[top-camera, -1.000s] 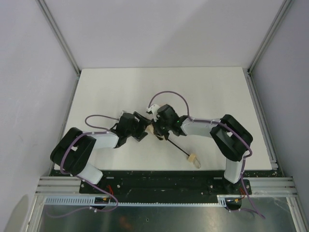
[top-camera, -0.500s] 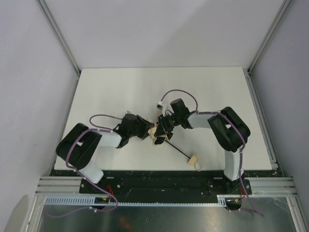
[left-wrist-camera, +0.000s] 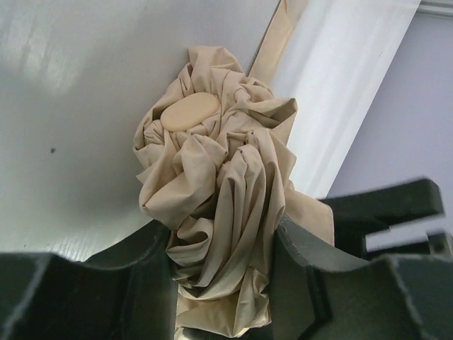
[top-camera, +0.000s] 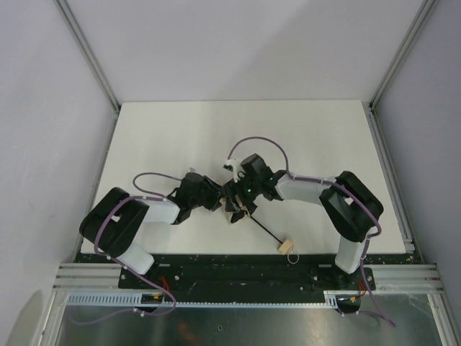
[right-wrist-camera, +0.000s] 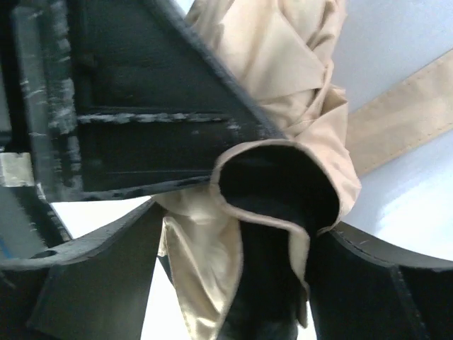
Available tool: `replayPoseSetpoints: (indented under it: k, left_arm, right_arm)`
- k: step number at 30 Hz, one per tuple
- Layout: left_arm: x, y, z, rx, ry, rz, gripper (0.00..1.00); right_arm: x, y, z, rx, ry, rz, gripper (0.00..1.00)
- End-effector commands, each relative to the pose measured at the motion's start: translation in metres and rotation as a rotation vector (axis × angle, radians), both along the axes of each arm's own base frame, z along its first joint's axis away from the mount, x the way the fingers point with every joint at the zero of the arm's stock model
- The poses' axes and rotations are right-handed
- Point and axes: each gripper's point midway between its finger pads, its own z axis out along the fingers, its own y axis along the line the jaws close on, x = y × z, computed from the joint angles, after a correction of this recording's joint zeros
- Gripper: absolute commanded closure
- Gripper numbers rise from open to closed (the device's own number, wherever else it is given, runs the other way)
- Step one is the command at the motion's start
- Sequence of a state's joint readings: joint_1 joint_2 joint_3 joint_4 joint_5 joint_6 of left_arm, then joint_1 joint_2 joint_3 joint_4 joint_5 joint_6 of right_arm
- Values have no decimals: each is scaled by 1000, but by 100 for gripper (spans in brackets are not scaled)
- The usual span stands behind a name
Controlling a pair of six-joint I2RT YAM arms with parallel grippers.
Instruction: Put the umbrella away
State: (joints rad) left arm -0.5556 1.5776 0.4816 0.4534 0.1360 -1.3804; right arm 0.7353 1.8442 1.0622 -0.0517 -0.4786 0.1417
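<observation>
The umbrella (top-camera: 235, 211) lies near the table's front middle, its tan fabric bunched between both grippers. Its thin black shaft (top-camera: 265, 229) runs down-right to the small tan handle (top-camera: 287, 246). My left gripper (top-camera: 215, 200) comes in from the left and is shut on the crumpled fabric (left-wrist-camera: 212, 142), which is squeezed between its fingers (left-wrist-camera: 301, 255). My right gripper (top-camera: 236, 200) meets it from the right. In the right wrist view its jaws (right-wrist-camera: 244, 227) stand wide around a fold of the fabric (right-wrist-camera: 283, 71), with a gap on the left side. A tan strap (right-wrist-camera: 403, 113) trails off.
The white table (top-camera: 180, 137) is walled by grey panels on three sides, with aluminium posts at the back corners. The handle lies close to the table's front edge, just above the black base rail (top-camera: 238, 268). The left gripper's body (right-wrist-camera: 141, 120) fills the right wrist view's upper left.
The left gripper has closed on the bunched fabric. The right gripper, which was gripping it, has opened. The handle has slid slightly down and left.
</observation>
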Motion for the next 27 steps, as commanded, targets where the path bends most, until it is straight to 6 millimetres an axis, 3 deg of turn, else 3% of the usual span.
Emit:
replayPoseSetpoints:
  k: [1, 6, 9, 11, 16, 18, 22, 27]
  left_arm:
    - [-22, 7, -13, 44, 45, -40, 100]
    - [-26, 7, -12, 8, 81, -26, 100]
    - [-28, 8, -12, 0, 93, -21, 100]
    - [-30, 9, -12, -3, 92, -20, 100]
    - [-31, 10, -10, 7, 74, -31, 99]
    - [-30, 13, -13, 33, 60, -40, 82]
    - [-33, 18, -24, 87, 62, -60, 49]
    - [-36, 14, -32, 106, 76, -108, 33]
  right_arm:
    - [7, -12, 14, -282, -332, -69, 20]
    - [7, -11, 1, -450, -514, -85, 15]
    - [11, -15, -8, -502, -544, -120, 19]
    - [15, -17, -16, -525, -554, -140, 29]
    - [14, -8, -25, -462, -496, -98, 84]
    - [12, -3, -24, -399, -442, -54, 96]
    - [1, 8, -10, -233, -333, 56, 100]
    - [-9, 14, 18, 5, -183, 181, 100]
